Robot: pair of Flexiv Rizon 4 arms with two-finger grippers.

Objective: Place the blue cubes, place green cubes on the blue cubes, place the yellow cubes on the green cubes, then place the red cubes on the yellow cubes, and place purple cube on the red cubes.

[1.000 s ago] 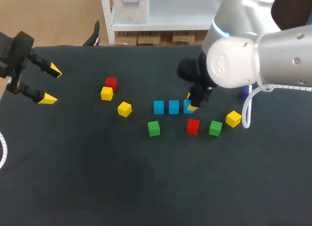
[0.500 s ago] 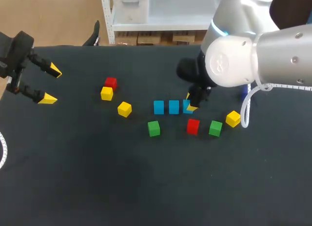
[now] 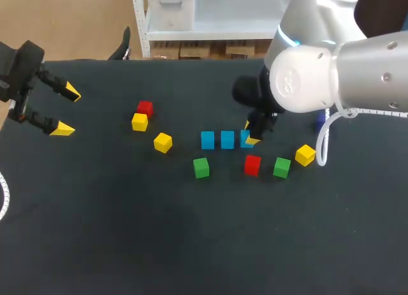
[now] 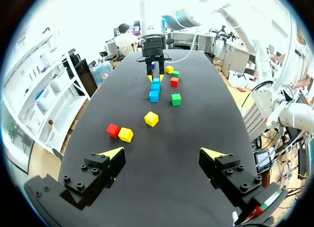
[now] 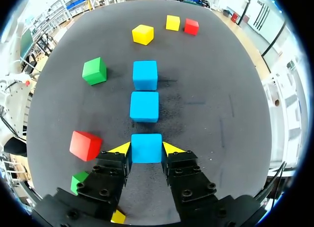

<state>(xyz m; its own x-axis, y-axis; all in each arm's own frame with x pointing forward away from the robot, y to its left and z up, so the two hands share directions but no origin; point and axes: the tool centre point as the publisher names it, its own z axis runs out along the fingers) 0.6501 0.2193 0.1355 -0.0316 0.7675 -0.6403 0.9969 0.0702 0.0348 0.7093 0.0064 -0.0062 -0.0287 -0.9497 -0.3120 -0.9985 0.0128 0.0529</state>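
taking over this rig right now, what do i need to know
Left pincer: open, empty, at the left edge of the table.
Right pincer: shut on the third blue cube, which sits on the table at the end of the row.
Other two blue cubes: in line beside it.
Loose singles: green cubes, yellow cubes, red cubes. The purple cube is mostly hidden behind the right arm.
Done: blue row laid.
Left: release, then green, yellow, red, purple; nothing stacked yet.
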